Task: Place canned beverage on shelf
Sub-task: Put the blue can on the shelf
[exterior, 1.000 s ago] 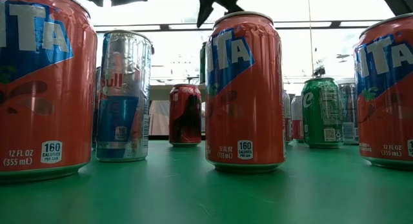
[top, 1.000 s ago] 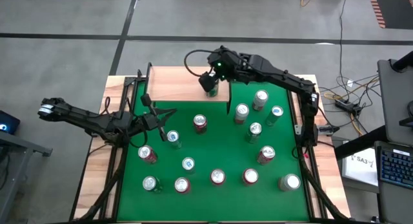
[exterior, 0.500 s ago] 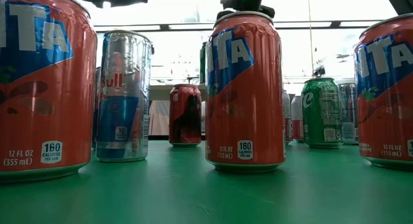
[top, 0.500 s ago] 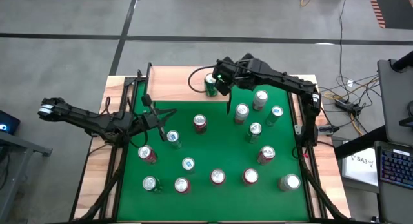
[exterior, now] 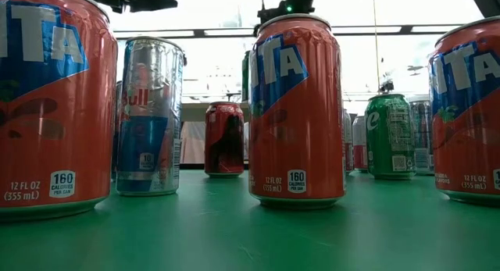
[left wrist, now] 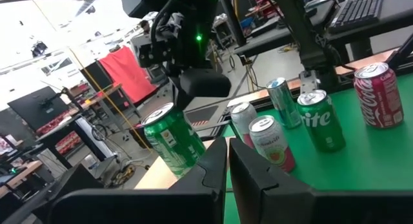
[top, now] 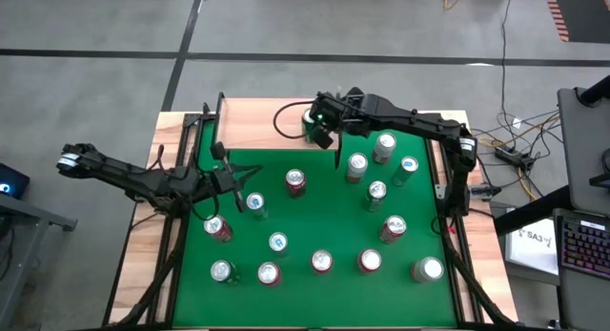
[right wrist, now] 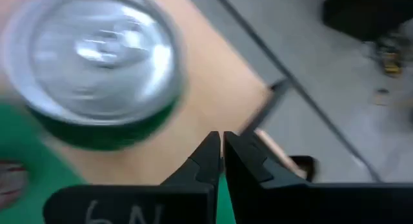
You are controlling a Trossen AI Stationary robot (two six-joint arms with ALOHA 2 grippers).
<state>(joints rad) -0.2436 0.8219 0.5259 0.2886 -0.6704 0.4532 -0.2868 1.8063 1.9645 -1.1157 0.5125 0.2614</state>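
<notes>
A green can (top: 310, 123) with a silver top stands upright on the light-wood shelf (top: 257, 126) at the table's far side. It also shows in the right wrist view (right wrist: 97, 69) and the left wrist view (left wrist: 171, 139). My right gripper (top: 324, 131) hangs shut just to the right of the can, slanting down, with nothing between its fingers (right wrist: 221, 143). My left gripper (top: 238, 183) waits shut over the left middle of the green table (top: 324, 217), pointing level toward the table's right side.
Several cans stand on the green table: red ones (top: 295, 181), silver ones (top: 384, 145) and green ones (top: 376, 192). In the low view, orange cans (exterior: 295, 107) fill the foreground. A black shelf leg (top: 337, 155) stands at the shelf's right corner.
My right gripper has drawn back from over the green can toward the table's right, sunk a little and shut its fingers. The can stays upright on the shelf.
</notes>
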